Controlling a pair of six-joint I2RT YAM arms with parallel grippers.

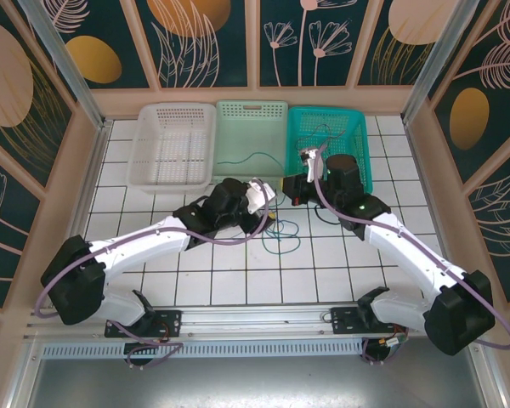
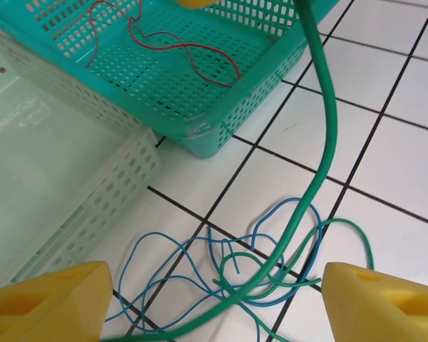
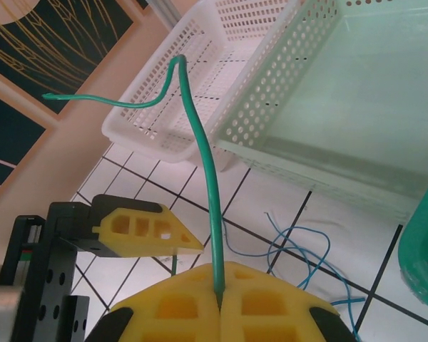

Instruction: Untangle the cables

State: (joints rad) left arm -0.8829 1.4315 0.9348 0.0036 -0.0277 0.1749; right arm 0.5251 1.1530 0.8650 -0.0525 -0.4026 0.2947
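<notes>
Reference is the teal basket [image 2: 225, 132]. The right gripper [image 3: 220, 288] has its jaws pressed fully together. We see the green cable [image 2: 334, 128] pinched between its yellow pads [image 3: 271, 306]. From the pinch the cable rises, then bends over sideways at its free end. In the top view this gripper sits at the teal basket's near-left corner, above the tiled table [image 2: 385, 78].

The left gripper [image 2: 215, 299] has its yellow fingers [image 2: 50, 306] wide apart and grips nothing. The green cable drops through the gap between them and looks clear of both pads. This gripper hovers well above the tiles, just in front of the teal basket's near corner.

The lower green cable runs into a loose tangle with the blue cable [image 2: 200, 267]. The tangle lies flat on the tiles in front of that same corner. Green loops cross the blue ones at several spots, and we can't tell which lies on top. The red cable [image 2: 189, 48] lies inside the teal basket on its mesh floor, well apart from the tangle.

The mint basket [image 2: 93, 206] sits just beside the teal basket's left wall. The white basket [image 3: 221, 43] is on the mint basket's far side from the teal one. In the top view, a thin green strand trails left from the teal basket's near-left corner, along the mint basket's front.
</notes>
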